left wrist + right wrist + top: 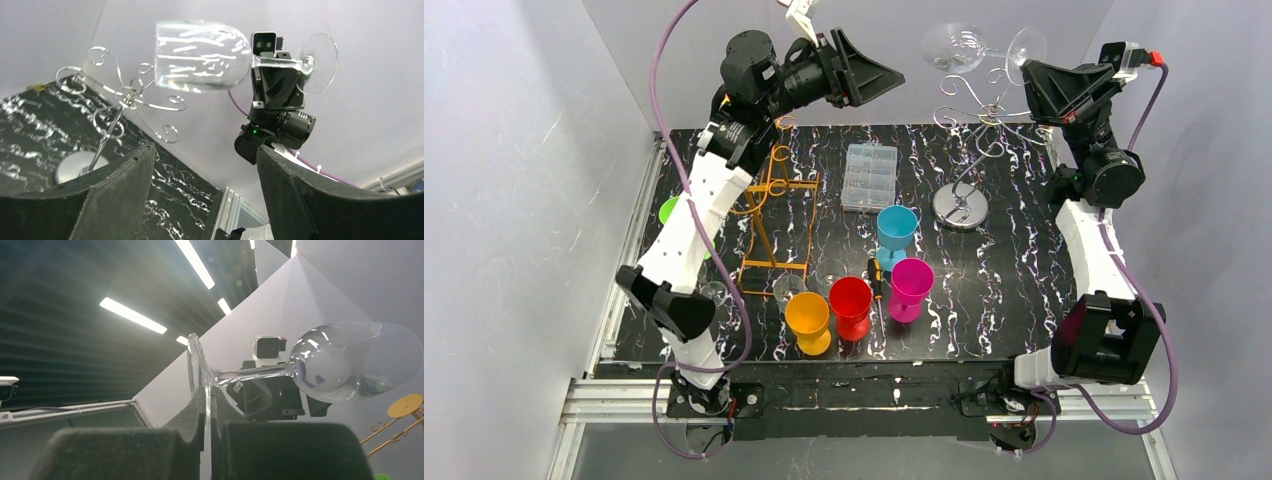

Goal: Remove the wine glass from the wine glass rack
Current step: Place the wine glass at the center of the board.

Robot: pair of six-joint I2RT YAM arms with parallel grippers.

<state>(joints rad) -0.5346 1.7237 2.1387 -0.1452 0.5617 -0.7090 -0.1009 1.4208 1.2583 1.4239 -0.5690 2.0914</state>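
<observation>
The clear wine glass (954, 47) lies on its side in the air, above and apart from the silver wire wine glass rack (964, 150). My right gripper (1030, 68) is shut on the rim of the glass's round foot (196, 365), with the bowl (350, 360) pointing left. In the right wrist view the right gripper (207, 395) pinches the thin foot edge. My left gripper (889, 75) hangs open left of the bowl, not touching it. In the left wrist view the left gripper (205, 150) is empty, with the wine glass (200, 55) above it and the rack (125, 95) to the left.
On the table stand blue (895, 232), magenta (911, 287), red (851, 305) and orange (808, 320) goblets. An orange wire rack (774, 210) stands left of centre and a clear plastic box (870, 176) behind them. The silver rack's round base (960, 205) sits at right centre.
</observation>
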